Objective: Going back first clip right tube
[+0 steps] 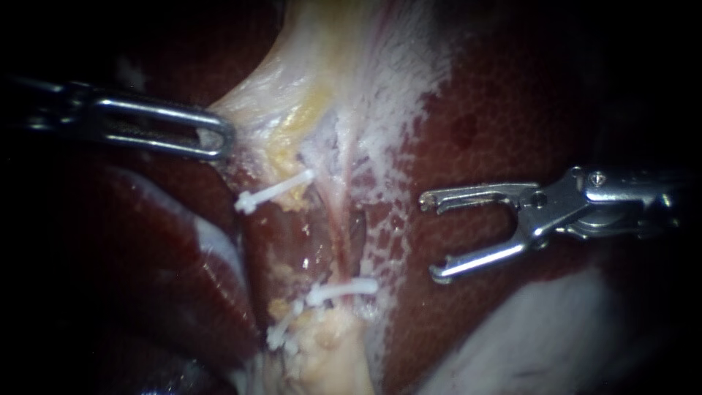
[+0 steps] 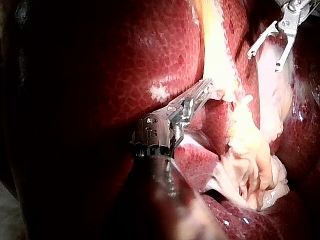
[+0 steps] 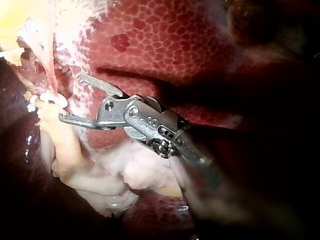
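Gripping pale fibrous tissue (image 1: 292, 80), the left instrument (image 1: 219, 139) opposes the right instrument (image 1: 433, 238), whose steel claw gapes empty.

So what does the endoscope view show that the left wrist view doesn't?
Only the endoscope view shows the upper white clip and lower white clip. Only the left wrist view shows the left instrument's dark shaft and wrist joint. Both show that instrument shut on pale tissue, the right instrument's open end effector, and the liver.
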You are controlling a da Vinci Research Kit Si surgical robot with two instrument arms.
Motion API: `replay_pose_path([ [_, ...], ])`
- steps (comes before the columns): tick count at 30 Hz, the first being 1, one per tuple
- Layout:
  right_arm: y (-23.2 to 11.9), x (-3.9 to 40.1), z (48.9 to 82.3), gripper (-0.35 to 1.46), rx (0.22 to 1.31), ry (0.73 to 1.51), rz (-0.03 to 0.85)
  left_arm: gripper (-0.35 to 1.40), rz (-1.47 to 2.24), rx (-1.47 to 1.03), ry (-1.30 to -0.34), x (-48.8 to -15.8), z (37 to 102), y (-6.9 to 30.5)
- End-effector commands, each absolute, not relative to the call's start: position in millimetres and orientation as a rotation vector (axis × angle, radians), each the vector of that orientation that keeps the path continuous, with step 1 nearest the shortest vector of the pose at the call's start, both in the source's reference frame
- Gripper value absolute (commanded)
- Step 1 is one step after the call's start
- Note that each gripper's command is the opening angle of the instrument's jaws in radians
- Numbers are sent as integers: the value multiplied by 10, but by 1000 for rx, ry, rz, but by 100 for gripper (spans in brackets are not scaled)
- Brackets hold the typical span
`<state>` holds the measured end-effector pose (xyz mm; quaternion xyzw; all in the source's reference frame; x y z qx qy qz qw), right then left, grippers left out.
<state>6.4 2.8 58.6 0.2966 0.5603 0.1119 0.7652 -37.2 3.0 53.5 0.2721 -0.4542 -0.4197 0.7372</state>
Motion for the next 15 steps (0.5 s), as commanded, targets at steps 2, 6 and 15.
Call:
replay_pose_path([
  [2, 29, 64, 585, 60, 645, 1217, 244, -35, -915, 612, -993, -380, 545, 26],
  [6, 30, 62, 584, 60, 646, 1217, 245, -35, -904, 628, -986, -396, 555, 20],
  [15, 31, 61, 582, 60, 647, 1217, 246, -35, -901, 637, -982, -405, 552, 15],
])
